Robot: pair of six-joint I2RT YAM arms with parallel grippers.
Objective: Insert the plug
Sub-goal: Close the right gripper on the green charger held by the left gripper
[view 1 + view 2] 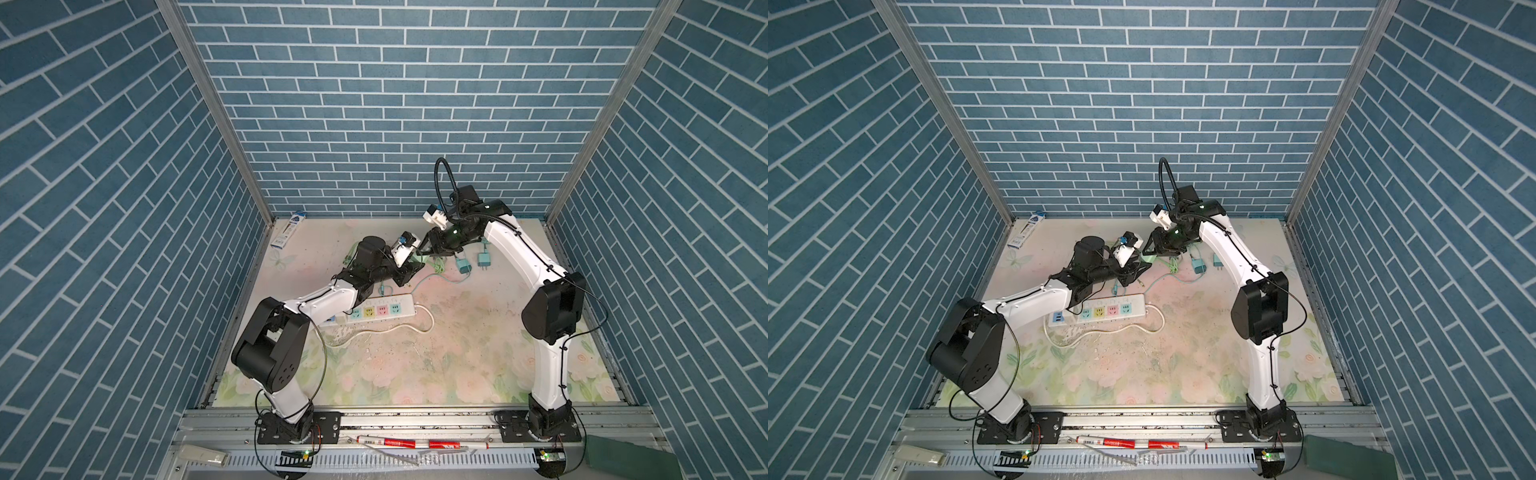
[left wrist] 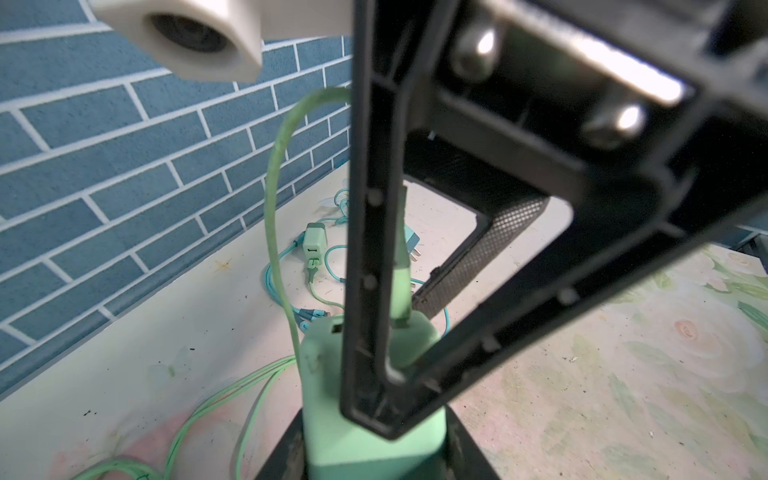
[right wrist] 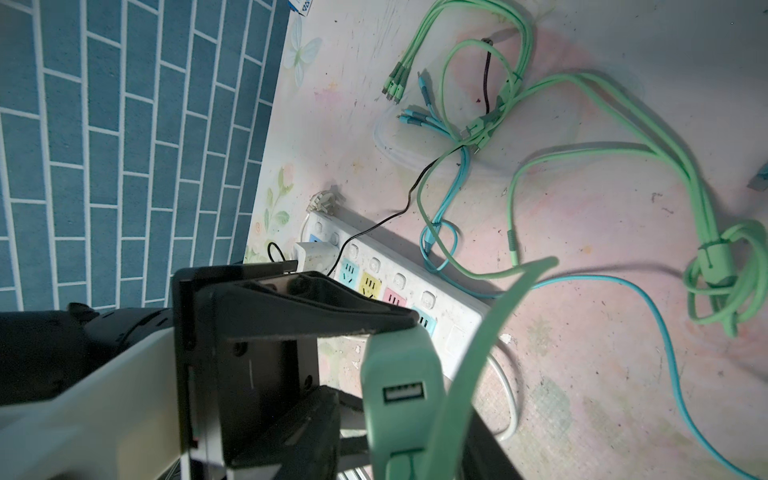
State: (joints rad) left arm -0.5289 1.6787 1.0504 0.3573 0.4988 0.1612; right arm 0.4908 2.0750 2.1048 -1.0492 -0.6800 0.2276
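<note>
Two robot arms meet over a green charger held above a floral table.
The left end effector (image 1: pixel 412 266) is clenched on a mint-green charger (image 2: pixel 328 415), lifted off the table (image 1: pixel 457 332) toward 12 o'clock from its middle. The green cable's USB plug (image 2: pixel 402 286) meets the charger's port end, between the right end effector's (image 1: pixel 424 250) fingers (image 2: pixel 370 249). Whether they grip it I cannot tell. A white power strip (image 1: pixel 374 311) lies at 7 o'clock from the charger.
</note>
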